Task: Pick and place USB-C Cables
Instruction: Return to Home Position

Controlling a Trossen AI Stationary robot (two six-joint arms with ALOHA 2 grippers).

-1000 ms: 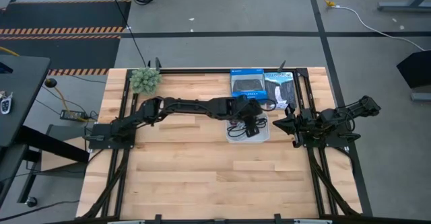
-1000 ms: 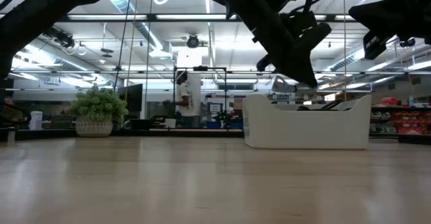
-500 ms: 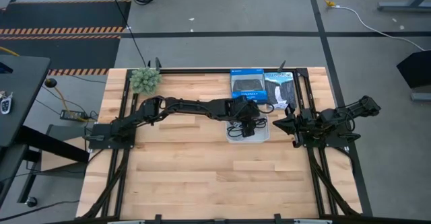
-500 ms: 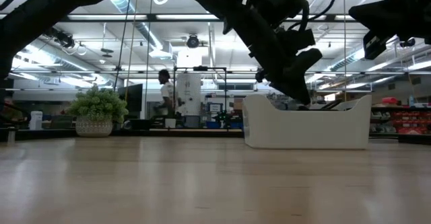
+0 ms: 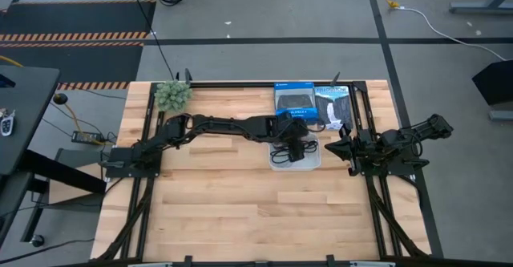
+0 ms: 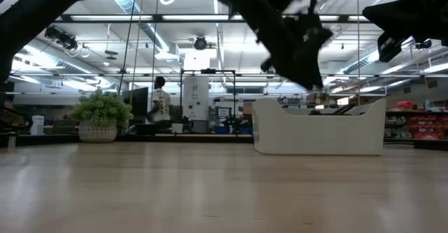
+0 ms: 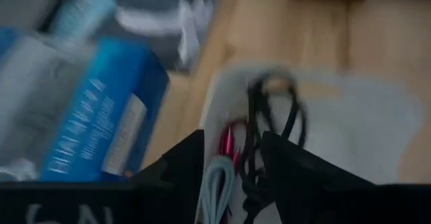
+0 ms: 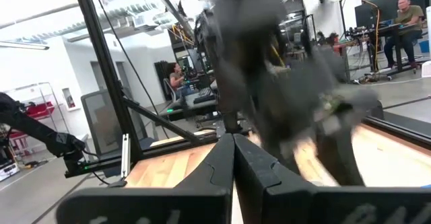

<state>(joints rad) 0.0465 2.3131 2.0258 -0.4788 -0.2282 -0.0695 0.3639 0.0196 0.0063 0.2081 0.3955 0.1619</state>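
Note:
My left gripper [image 5: 292, 147] hangs open over the white tray [image 5: 314, 164], its fingertips above the tray's rim in the low view [image 6: 306, 79]. Through the gap of its fingers [image 7: 232, 163] I see a black cable bundle [image 7: 269, 109], a red one [image 7: 227, 143] and a pale grey one [image 7: 217, 180] lying on the tray floor [image 7: 363, 116]. In the high view the cables [image 5: 282, 151] are a dark tangle partly under the gripper. My right gripper [image 5: 341, 147] waits shut at the table's right side [image 8: 234, 163].
A blue retail box [image 5: 293, 99] and a black one [image 5: 333, 105] lie just beyond the tray toward the far edge. A fuzzy green clump [image 5: 172, 95] sits at the far left corner. A person [image 6: 159, 107] walks in the room behind. Bare wood fills the near half.
My left gripper dipped into the tray, then rose back above its rim, shifting slightly toward the table's left. The tray stayed where it was. The person in the background walked to the left.

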